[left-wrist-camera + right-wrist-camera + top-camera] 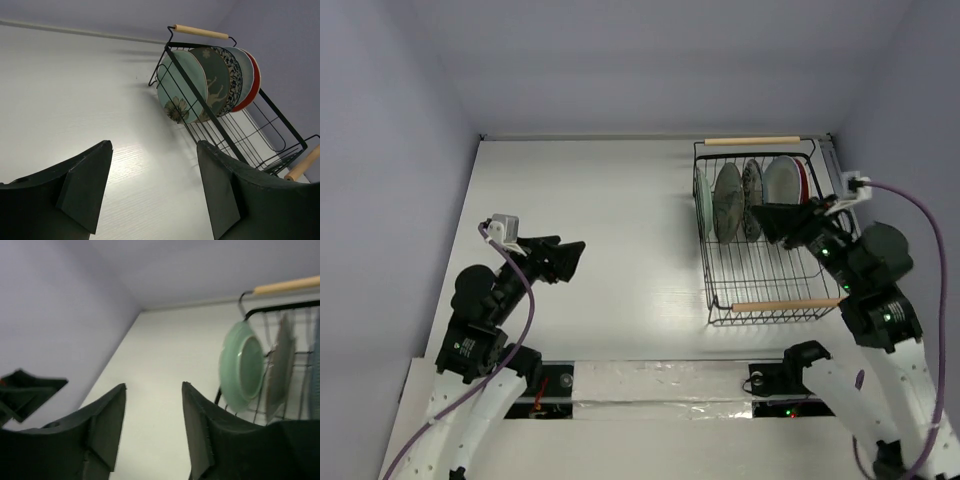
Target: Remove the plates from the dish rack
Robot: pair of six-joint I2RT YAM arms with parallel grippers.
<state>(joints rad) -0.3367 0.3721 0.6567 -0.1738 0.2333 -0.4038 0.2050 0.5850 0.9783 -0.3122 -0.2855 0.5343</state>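
Jaws of the left tool (572, 260) stand wide apart with nothing between them; it hangs over the bench (620, 200) at centre left of the top view, well apart from the rack (707, 262). The right tool (765, 225) is at centre right of that view, above the rack's middle. Its jaws are also spread and hold nothing. Its tips lie just beside the plates (750, 195), and I cannot tell whether they touch one.

The rack runs from lower right to upper right of the frame, with the near handle (785, 303) below the right tool and the far handle (752, 141) at the top. All five plates stand on edge, packed together at the rack's far end. In the left wrist view they run left to right: green plate (182, 85), deer plate (215, 80), floral plate (234, 75), pale plate (246, 65), red plate (256, 82).
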